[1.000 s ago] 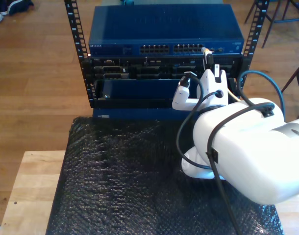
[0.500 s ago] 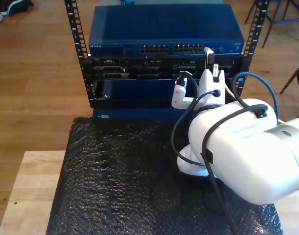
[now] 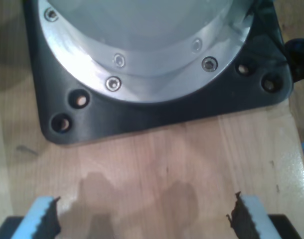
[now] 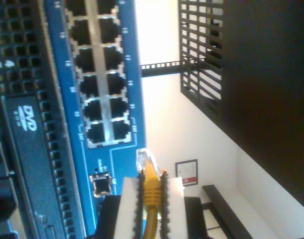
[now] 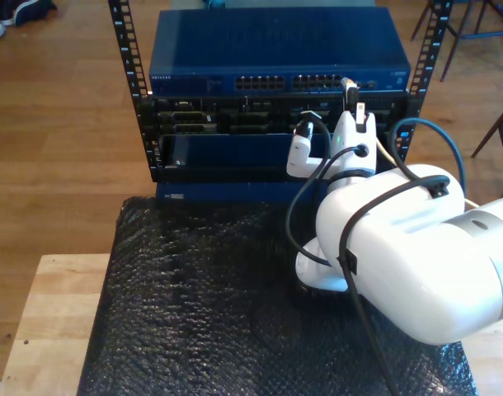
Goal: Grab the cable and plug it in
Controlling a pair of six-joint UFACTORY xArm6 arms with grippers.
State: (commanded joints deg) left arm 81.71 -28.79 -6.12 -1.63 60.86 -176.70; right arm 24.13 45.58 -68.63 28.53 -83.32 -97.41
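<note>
My second gripper (image 4: 152,209) clamping cable (image 4: 151,186) before switch (image 5: 276,49), my first gripper (image 3: 144,216) agape.

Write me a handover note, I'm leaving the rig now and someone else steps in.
First hand: open, empty, over bare wood by an arm base.
Second hand: shut on the cable just behind its plug.
Plug is held in front of the blue switch, near the port block, not inserted.
Done: cable grabbed.
Left: line up with a port, push in, release.
</note>
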